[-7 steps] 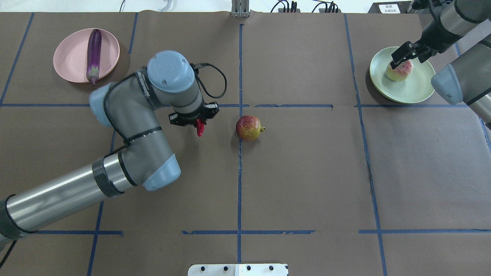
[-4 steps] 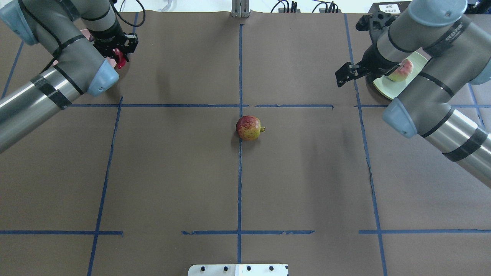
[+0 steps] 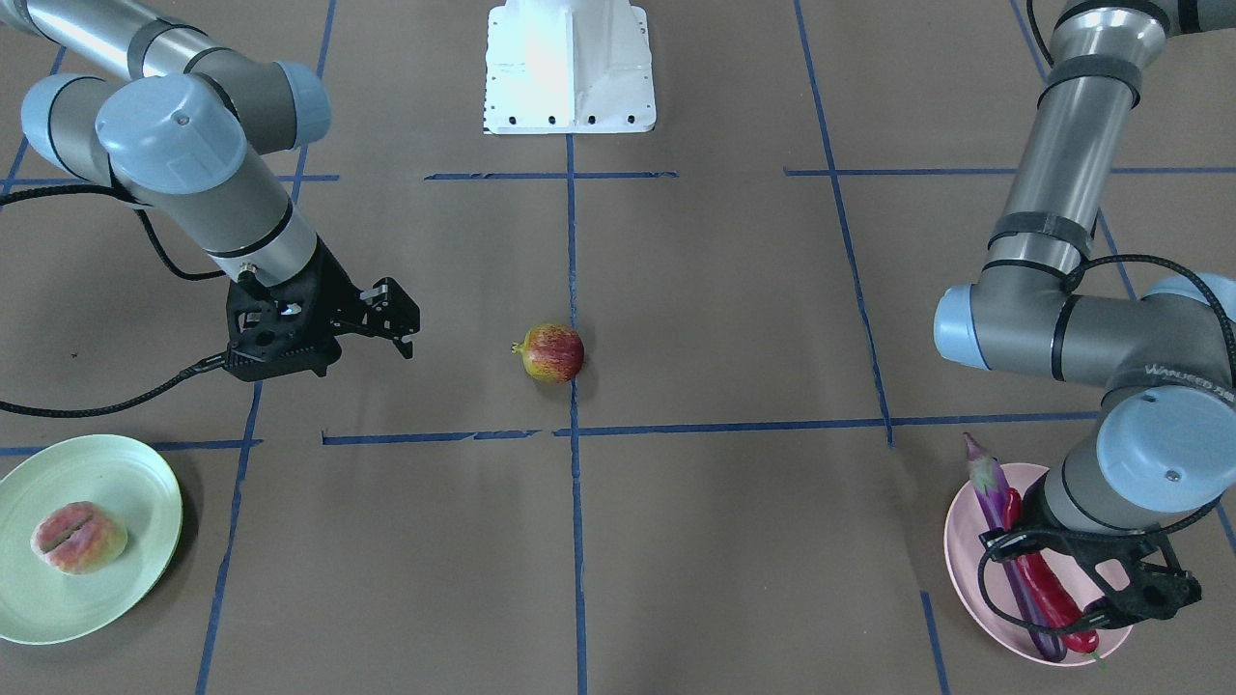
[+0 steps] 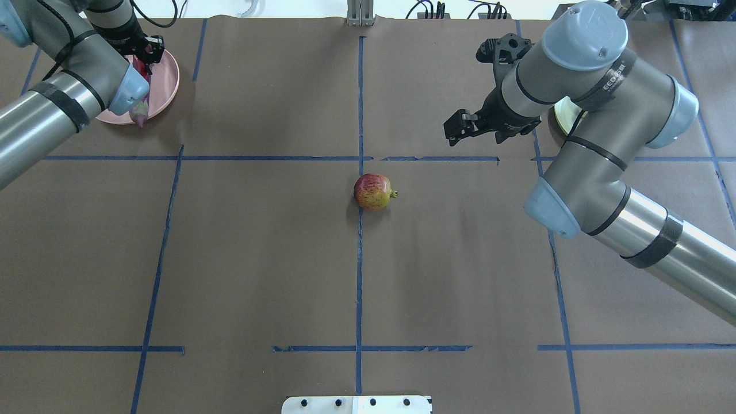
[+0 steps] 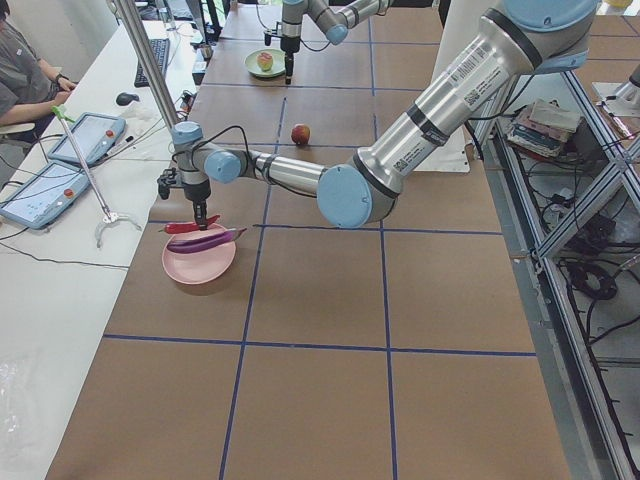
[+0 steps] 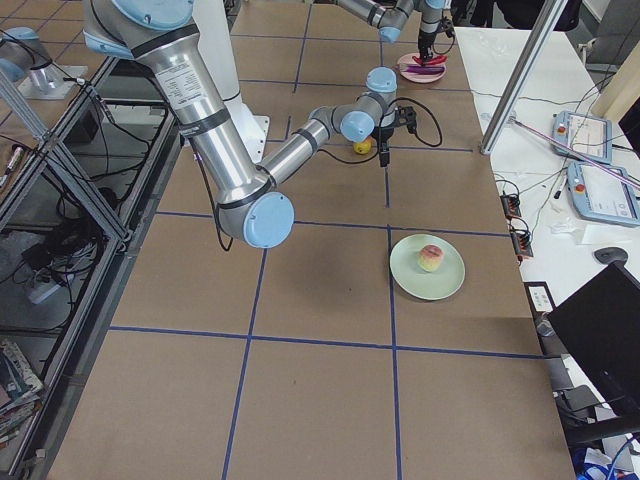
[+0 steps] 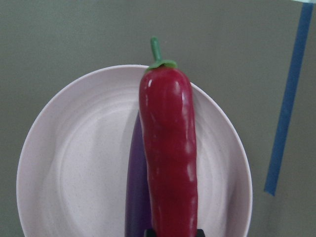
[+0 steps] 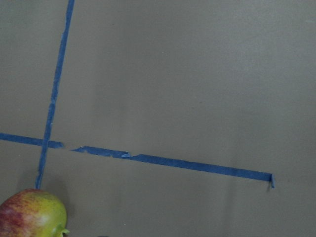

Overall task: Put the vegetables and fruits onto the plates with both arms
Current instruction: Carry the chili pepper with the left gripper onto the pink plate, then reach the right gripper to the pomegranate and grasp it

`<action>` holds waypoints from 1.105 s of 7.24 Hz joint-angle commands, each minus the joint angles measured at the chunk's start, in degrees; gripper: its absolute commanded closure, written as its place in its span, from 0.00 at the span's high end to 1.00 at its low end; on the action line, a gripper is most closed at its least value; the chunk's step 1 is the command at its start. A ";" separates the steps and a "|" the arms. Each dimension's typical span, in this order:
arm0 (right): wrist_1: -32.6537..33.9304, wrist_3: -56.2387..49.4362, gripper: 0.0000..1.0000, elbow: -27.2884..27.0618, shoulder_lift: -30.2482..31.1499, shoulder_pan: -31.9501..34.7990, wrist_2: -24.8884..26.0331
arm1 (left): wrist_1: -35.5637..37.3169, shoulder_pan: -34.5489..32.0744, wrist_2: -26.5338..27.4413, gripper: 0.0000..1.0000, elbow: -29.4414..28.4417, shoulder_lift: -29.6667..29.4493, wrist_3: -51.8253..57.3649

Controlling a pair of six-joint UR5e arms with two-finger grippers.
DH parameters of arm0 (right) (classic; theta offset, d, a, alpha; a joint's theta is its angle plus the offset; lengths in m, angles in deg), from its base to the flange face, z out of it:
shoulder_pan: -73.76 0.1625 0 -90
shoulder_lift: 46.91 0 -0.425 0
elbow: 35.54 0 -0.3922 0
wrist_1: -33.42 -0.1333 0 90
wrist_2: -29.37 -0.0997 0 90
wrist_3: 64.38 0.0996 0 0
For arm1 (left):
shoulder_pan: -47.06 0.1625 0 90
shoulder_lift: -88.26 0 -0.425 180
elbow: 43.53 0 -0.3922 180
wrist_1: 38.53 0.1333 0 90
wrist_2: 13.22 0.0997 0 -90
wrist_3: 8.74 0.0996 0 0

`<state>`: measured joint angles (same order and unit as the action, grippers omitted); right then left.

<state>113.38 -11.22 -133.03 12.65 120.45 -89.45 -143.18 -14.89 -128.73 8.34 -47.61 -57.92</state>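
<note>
Left gripper [image 3: 1091,608] clamps the glossy red chili [image 3: 1048,584] above the eggplant [image 3: 990,483] on the pink plate [image 3: 966,541]; right gripper [image 3: 391,323], jaws apart, hangs near the pomegranate [image 3: 552,352] on the table [image 3: 724,541], round, likely slick, best taken across its middle.

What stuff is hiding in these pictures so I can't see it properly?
- Flat cream-pink peach: missing overhead; the right arm covers it and most of the pale mint green plate.
- Long glossy purple eggplant: overhead, only its tip peeks out beneath the left arm.
- Round red-yellow streaked fruit: right wrist view's bottom edge cuts off its lower part.
- Slim red chili: left wrist view's bottom edge cuts off its lower end.
</note>
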 commanded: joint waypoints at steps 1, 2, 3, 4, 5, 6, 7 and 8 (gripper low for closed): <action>0.55 1.94 1.00 -2.34 -0.06 -0.98 -0.10 | -4.04 1.13 0.38 1.00 -0.81 0.52 0.58; 1.16 3.42 1.00 -2.62 -0.23 -1.42 -0.10 | -4.33 1.04 -0.23 1.00 -0.28 0.52 0.49; 3.60 5.79 1.00 -2.36 -2.41 -3.42 0.25 | -4.24 0.78 -0.67 1.00 1.64 0.87 0.49; 9.72 6.25 1.00 -1.57 -7.21 -6.05 3.47 | -4.33 0.69 -4.77 1.00 5.40 3.66 0.49; 13.08 8.25 1.00 1.57 -12.22 -7.99 6.64 | -4.33 0.52 -6.20 1.00 9.00 6.04 0.49; 13.12 10.27 1.00 7.08 -16.62 -9.93 7.54 | -4.51 0.51 -6.48 1.00 11.65 7.54 0.49; 13.12 10.64 1.00 13.23 -21.54 -11.95 10.51 | -4.51 0.51 -6.48 1.00 13.76 8.69 0.58; 13.03 10.64 1.00 18.42 -24.55 -13.19 12.19 | -4.42 0.51 -6.57 1.00 15.44 9.31 0.58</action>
<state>126.26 -1.03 -121.22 -7.32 109.17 -79.72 -147.64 -14.35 -135.09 21.38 -39.42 -57.37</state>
